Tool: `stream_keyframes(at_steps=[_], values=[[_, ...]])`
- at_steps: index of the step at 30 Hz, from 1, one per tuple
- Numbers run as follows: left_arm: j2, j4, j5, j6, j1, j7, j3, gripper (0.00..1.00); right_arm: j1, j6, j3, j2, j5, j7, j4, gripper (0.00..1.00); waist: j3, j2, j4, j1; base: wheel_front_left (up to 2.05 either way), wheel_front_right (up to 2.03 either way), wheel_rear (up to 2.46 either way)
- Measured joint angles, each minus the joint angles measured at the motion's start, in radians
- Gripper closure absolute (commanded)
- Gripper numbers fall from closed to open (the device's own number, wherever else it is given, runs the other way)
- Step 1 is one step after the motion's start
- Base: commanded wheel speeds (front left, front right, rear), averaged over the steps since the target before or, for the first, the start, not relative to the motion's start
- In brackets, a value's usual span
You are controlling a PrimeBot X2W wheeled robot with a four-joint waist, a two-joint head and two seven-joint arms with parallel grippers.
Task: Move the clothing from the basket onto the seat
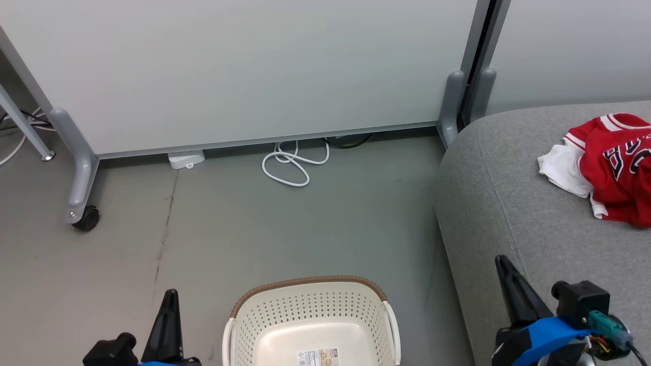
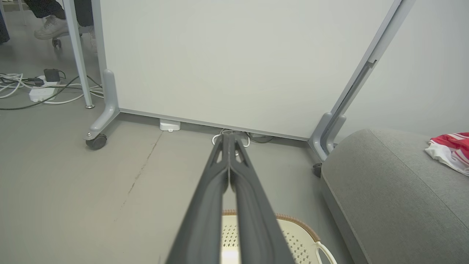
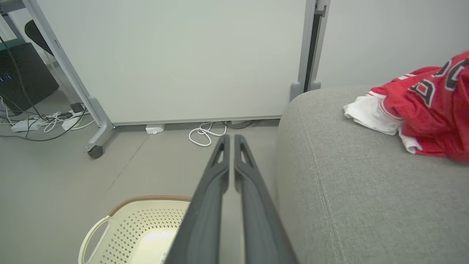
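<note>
The clothing (image 1: pixel 615 168), red with white trim and dark lettering, lies bunched on the grey seat (image 1: pixel 508 203) at the right. It also shows in the wrist views as clothing (image 2: pixel 452 148) and clothing (image 3: pixel 421 106). The cream basket (image 1: pixel 310 295) with its brown rim stands on the floor at the bottom centre; inside I see only a label on its bottom. My left gripper (image 1: pixel 172 295) is left of the basket, and my left gripper (image 2: pixel 229 135) has its fingers pressed together on nothing. My right gripper (image 1: pixel 501 262) hangs over the seat's front corner, and my right gripper (image 3: pixel 231 137) shows a thin slit with nothing in it.
A pale rolling partition (image 1: pixel 244 71) closes off the back, on grey feet with a caster (image 1: pixel 85 218). A white cable coil (image 1: pixel 292 162) and a small white box (image 1: pixel 186 158) lie at its base. Power strips and cords (image 2: pixel 40 93) and a person's shoe (image 2: pixel 51 25) are beyond at the left.
</note>
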Motion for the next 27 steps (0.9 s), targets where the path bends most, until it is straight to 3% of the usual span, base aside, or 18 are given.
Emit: stream_keyframes(at_steps=[3,27], values=[[-0.005,0.023,-0.006,0.000,0.012,0.002,-0.001,1.00,0.008,0.000,0.000,0.001,0.005,0.001,0.027,1.00,0.000,0.0000,0.000,0.0001,0.00,0.00,0.00],[-0.017,0.004,-0.379,-0.003,-0.015,0.113,0.040,1.00,-0.003,0.000,-0.030,0.002,0.435,0.044,0.054,1.00,-0.005,0.0000,-0.007,0.0001,0.00,0.00,0.00]])
